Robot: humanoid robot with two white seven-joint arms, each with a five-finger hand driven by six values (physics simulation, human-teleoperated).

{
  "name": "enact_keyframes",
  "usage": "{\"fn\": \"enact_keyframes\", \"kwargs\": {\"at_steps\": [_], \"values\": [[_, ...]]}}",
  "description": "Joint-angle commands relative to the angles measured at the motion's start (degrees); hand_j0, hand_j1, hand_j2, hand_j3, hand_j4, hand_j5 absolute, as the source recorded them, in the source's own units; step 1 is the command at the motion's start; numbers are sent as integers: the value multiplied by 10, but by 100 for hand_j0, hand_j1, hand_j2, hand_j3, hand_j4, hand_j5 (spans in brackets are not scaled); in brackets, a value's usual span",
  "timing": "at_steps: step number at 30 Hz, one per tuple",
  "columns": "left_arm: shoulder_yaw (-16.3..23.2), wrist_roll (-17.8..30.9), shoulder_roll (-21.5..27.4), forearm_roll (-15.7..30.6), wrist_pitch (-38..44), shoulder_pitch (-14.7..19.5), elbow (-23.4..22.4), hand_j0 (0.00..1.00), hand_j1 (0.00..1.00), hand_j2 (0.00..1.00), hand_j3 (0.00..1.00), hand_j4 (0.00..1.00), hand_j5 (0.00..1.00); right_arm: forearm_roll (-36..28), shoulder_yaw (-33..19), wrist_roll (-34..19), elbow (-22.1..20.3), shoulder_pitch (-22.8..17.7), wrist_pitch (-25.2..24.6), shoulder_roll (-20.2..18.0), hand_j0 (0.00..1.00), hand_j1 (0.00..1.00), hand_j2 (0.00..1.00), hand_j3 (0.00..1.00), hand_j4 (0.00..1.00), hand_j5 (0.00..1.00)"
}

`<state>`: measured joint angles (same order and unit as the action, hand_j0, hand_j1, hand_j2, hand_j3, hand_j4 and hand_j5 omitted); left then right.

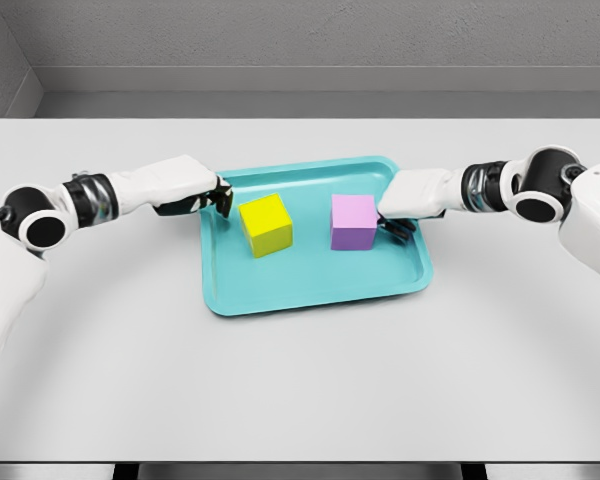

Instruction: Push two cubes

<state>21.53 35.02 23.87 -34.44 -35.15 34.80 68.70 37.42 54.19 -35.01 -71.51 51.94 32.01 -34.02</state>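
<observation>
Spanning the whole scene, the grey table [300, 390] carries a teal tray [310, 290], and everything happens around that tray. Left hand [195, 192] hangs over the tray's left rim, fingers curled, holding nothing, close to the yellow cube [266, 225] on the tray's left half. Right hand [405, 205] sits at the right rim, fingers curled, against the purple cube [354, 222].

Simulated lab, bare grey walls, white table [300, 380]
</observation>
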Motion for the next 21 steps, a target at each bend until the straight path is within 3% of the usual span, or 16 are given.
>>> {"fn": "enact_keyframes", "kwargs": {"at_steps": [1, 11, 21], "values": [[2, 0, 1, 5, 2, 0, -1, 35, 35, 35, 35, 35, 35, -2, -1, 0, 5, -1, -8, 3, 12, 12, 12, 12, 12, 12], [4, 0, -24, -2, 2, 0, -36, 35, 35, 35, 35, 35, 35, 0, -1, 0, 24, 1, -8, 26, 12, 12, 12, 12, 12, 12], [4, 0, -43, -1, 2, 4, -41, 35, 35, 35, 35, 35, 35, 0, 0, 0, 23, 1, -8, 36, 12, 12, 12, 12, 12, 12]]}}
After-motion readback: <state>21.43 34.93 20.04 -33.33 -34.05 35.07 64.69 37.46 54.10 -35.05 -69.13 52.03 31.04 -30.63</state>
